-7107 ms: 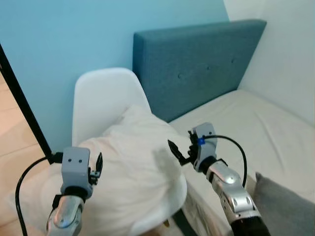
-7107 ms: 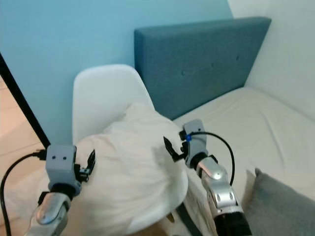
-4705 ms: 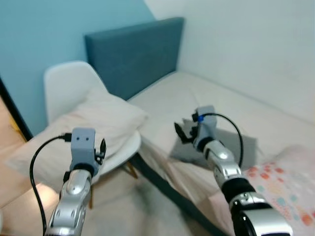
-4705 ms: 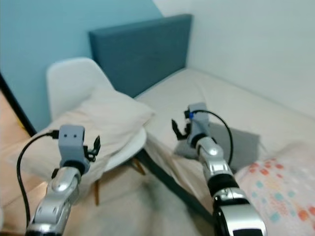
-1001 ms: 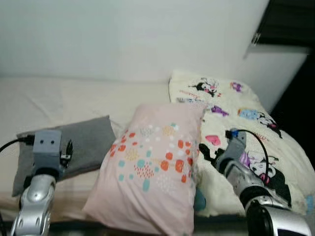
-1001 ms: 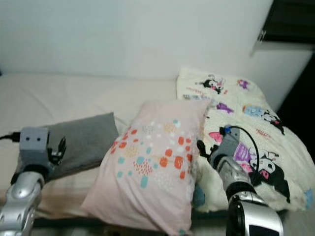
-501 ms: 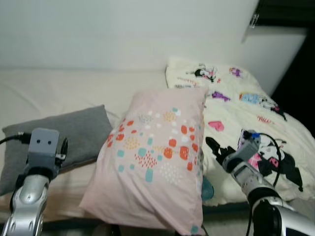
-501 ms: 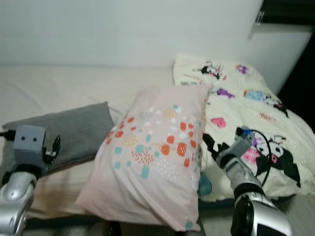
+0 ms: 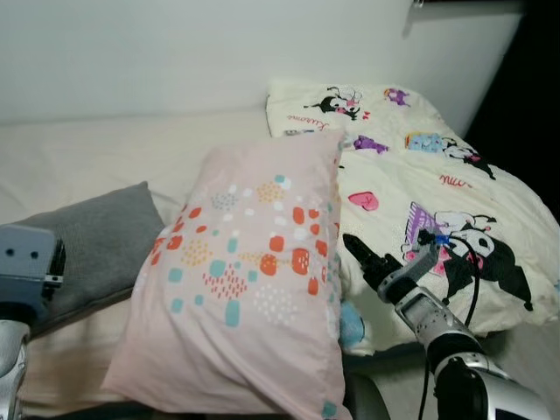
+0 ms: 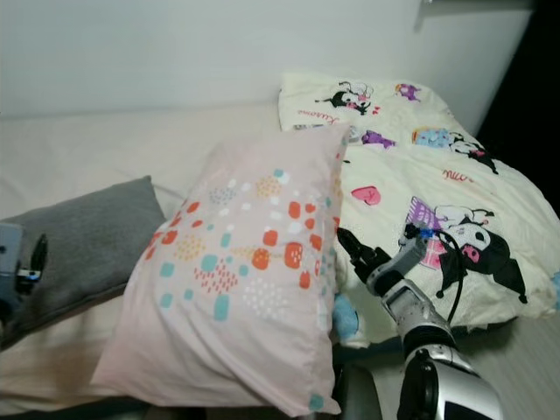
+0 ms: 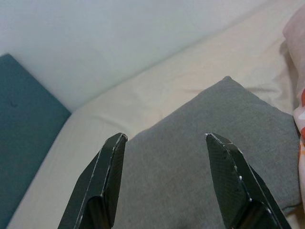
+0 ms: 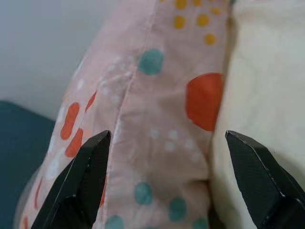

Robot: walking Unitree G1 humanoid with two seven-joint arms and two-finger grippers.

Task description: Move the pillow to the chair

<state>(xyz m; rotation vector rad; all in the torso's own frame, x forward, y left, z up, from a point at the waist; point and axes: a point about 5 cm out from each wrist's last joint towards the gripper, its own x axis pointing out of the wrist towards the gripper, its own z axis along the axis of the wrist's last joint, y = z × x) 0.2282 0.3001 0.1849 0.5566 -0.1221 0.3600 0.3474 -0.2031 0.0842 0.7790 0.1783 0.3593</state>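
A bed (image 9: 96, 149) with a cream sheet spans the scene, set against a pale wall (image 9: 175, 44). A blue headboard (image 11: 19, 143) shows at one end in the left wrist view.

A cream blanket (image 9: 420, 175) printed with cartoon figures and hearts covers the robot's right-hand part of the bed and hangs over its near edge.

The pillow (image 9: 249, 280), pink with orange, teal and white spots, lies on the bed, tilted, with its far end up toward the blanket and its near end overhanging the bed edge. Its right edge touches the blanket. It is on the bed, not on any chair.

A gray cushion (image 9: 96, 241) lies flat on the sheet just beside the pillow's left edge, partly tucked under it.

The right gripper (image 10: 353, 247) is raised at the seam where pillow and blanket meet, close to the pillow's right edge. In the right wrist view its fingers (image 12: 81, 181) are spread wide with the pillow edge between them, not closed on the fabric.

The left gripper (image 11: 164, 143) points at the gray cushion from the near left. Its fingers (image 11: 107, 176) stand wide apart and hold nothing.

A blue patch (image 9: 352, 325) shows under the blanket edge beside the pillow; what it is cannot be told.
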